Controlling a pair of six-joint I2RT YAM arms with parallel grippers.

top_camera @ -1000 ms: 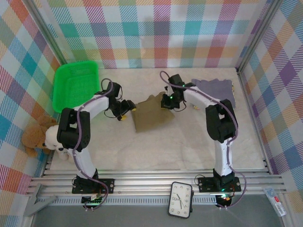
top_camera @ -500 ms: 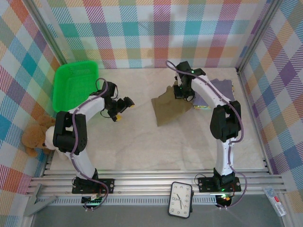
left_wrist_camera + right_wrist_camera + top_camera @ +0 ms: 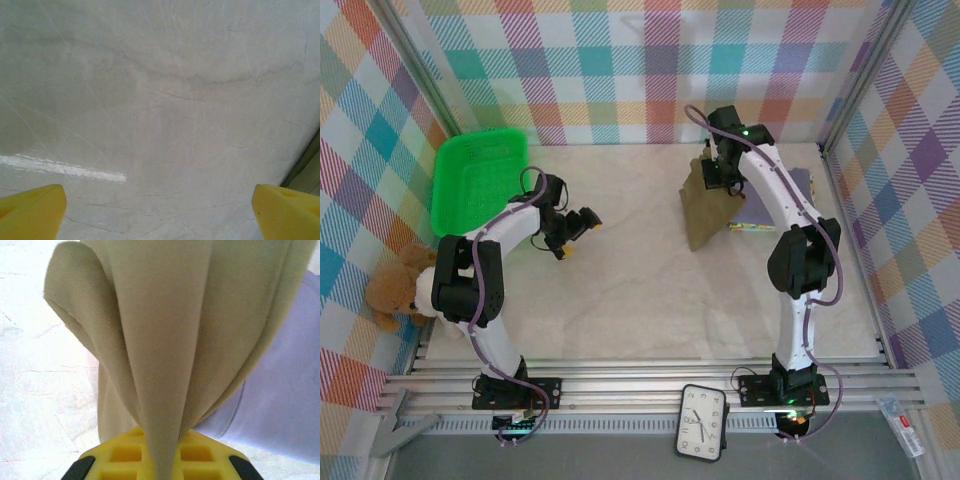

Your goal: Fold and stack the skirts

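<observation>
Top view, right side: the right gripper (image 3: 718, 178) is up near the back wall, pinched tight on the olive-khaki skirt (image 3: 705, 212). The skirt hangs off it in a bunched, half-folded drape just left of the stack.
Top view, stack: the grey-lavender skirt (image 3: 758, 210) lies flat at the far right of the table (image 3: 620, 300). A sliver of floral-print skirt (image 3: 745, 228) peeks out at its near edge.
Top view, left side: the left gripper (image 3: 575, 228) sits low over bare table, jaws spread wide, nothing in them, well apart from any cloth.
Top view, bystanders: green basket (image 3: 480, 180) at the back left, teddy bear (image 3: 395, 290) by the left wall, clock (image 3: 703, 422) down by the arm bases.
Left wrist view: the yellow fingertips (image 3: 30, 210) sit out at the bottom corners with bare marble-look tabletop between them, so yeah, empty.
Right wrist view: the olive cloth runs straight down into the closed yellow pads (image 3: 125, 455), and the lavender one lies just behind it on the right.
What could bite: imo the pinch has one bunched ridge, so the loose layers could flop open when it's lowered and wreck the fold. Landing off-centre or dragging across could also rumple the lavender layer or shove the stack sideways.
Writing: the clock face has numerals, but they're too small to read. No brand or label I can make out anywhere.
</observation>
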